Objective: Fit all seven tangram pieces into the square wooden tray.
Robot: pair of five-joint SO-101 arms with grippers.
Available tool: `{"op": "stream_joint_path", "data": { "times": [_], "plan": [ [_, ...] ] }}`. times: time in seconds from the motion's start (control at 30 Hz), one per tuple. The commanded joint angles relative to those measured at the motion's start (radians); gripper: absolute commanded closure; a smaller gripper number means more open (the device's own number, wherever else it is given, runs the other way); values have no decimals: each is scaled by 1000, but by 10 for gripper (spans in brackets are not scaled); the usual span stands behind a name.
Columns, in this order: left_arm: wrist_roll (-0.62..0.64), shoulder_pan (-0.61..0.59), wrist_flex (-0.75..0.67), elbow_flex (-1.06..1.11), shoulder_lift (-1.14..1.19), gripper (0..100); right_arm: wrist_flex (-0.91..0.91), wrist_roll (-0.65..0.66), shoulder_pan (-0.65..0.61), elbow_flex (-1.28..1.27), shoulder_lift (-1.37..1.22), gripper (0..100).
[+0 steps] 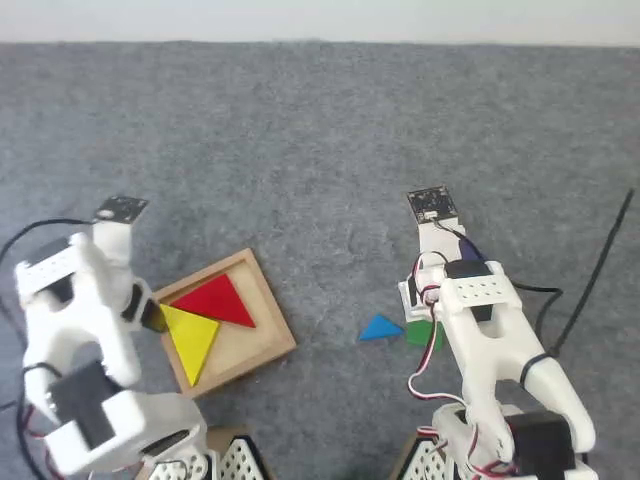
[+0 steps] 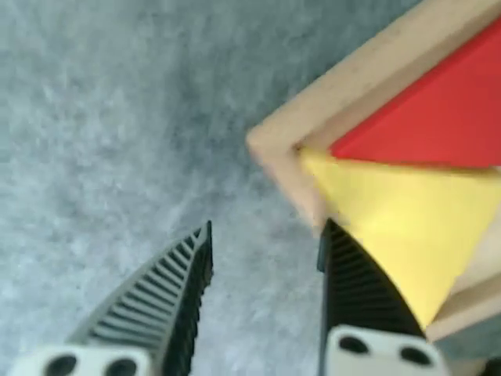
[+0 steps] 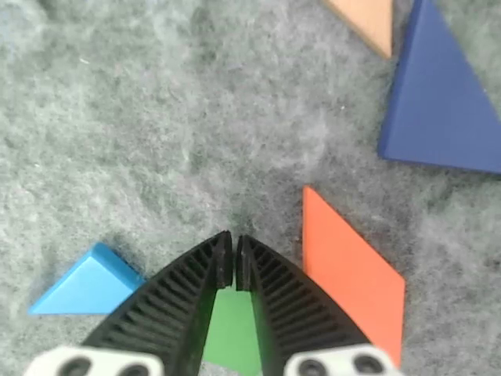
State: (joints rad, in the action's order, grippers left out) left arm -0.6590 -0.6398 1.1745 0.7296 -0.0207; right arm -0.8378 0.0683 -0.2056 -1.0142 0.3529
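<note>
The square wooden tray (image 1: 262, 343) lies on the grey carpet with a red triangle (image 1: 217, 299) and a yellow triangle (image 1: 191, 339) in it. My left gripper (image 2: 266, 229) is open at the tray's corner (image 2: 271, 146): one finger hangs over the carpet, the other at the rim beside the yellow triangle (image 2: 407, 223) and near the red triangle (image 2: 438, 117). My right gripper (image 3: 234, 240) is shut, its tips together over bare carpet, with a green piece (image 3: 231, 333) lying under its fingers. A light blue triangle (image 3: 86, 283), an orange parallelogram (image 3: 350, 274), a dark blue triangle (image 3: 442, 110) and a tan piece (image 3: 365, 20) lie around it.
In the high view the light blue triangle (image 1: 378, 328) and the green piece (image 1: 419, 333) lie between the tray and the right arm's base. A black cable (image 1: 590, 280) runs along the right side. Open carpet stretches across the far half of the table.
</note>
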Motion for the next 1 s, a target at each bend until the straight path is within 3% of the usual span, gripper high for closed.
{"op": "stream_joint_path", "data": {
  "times": [0.0, 0.27, 0.43, 0.63, 0.77, 0.87, 0.97],
  "plan": [
    [87, 140, -64, 51, 23, 791, -10, -2, 13, 63, -2, 978],
    [249, 353, -68, -44, 23, 791, -10, -2, 13, 63, -2, 978],
    [253, 252, 68, -193, -84, 791, -10, -2, 13, 60, -2, 978],
    [103, 75, 178, -136, -382, 791, -7, -2, 13, 60, -2, 978],
    [2, 52, 115, 102, -411, 791, -8, -2, 12, 60, -2, 978],
    [17, 49, -9, 220, -411, 791, -10, -2, 13, 58, -2, 978],
    [21, 54, -44, 266, -388, 791, -10, -2, 13, 57, -2, 978]
  ]
}}
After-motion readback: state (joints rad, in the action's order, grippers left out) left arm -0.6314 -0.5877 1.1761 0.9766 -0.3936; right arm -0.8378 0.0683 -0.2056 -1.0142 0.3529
